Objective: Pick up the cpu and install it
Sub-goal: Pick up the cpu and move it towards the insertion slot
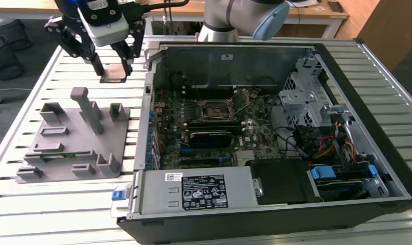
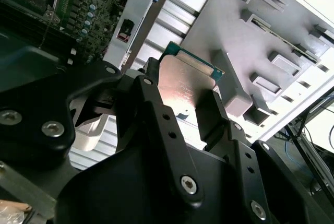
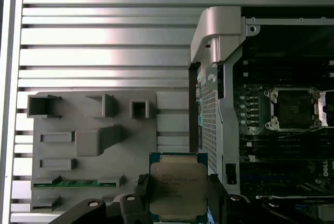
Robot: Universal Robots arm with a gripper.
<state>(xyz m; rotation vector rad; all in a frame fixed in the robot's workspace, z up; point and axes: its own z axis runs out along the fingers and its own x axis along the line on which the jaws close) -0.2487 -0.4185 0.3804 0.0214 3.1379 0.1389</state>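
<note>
The cpu (image 1: 115, 72) is a flat square chip with a silvery top and a thin green edge. My gripper (image 1: 114, 71) is shut on it, one black finger on each side, and holds it in the air above the slatted table. That spot lies on the exterior view's left of the open computer case (image 1: 146, 97), past the far end of the grey fixture (image 1: 76, 138). Both wrist views show the cpu (image 2: 182, 78) (image 3: 177, 186) clamped between the fingers (image 2: 214, 112) (image 3: 141, 192). The empty processor socket (image 1: 216, 109) (image 3: 292, 109) sits on the motherboard inside the case.
The grey fixture (image 3: 94, 145) has upright posts and slots, and a green memory stick (image 3: 73, 184) lies in one slot. Inside the case are a black heatsink block (image 1: 209, 138), a drive cage (image 1: 305, 92) and a power supply (image 1: 192, 191). The case wall (image 3: 209, 41) stands between cpu and socket.
</note>
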